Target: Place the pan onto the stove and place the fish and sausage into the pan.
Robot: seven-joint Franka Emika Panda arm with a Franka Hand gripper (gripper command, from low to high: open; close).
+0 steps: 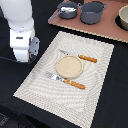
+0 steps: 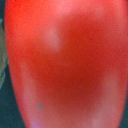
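Sitting on the stove [image 1: 65, 26] at the frame's top, the pan [image 1: 67, 9] is placed. Up close, the red sausage [image 2: 65, 65] fills the wrist view; whether the gripper grips it, I cannot tell. No fish shows.

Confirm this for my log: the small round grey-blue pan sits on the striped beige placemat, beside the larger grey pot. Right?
No. The small round grey-blue pan sits on the flat pinkish-brown stove board, not the striped beige placemat; it is beside the larger grey pot. The exterior view shows this.
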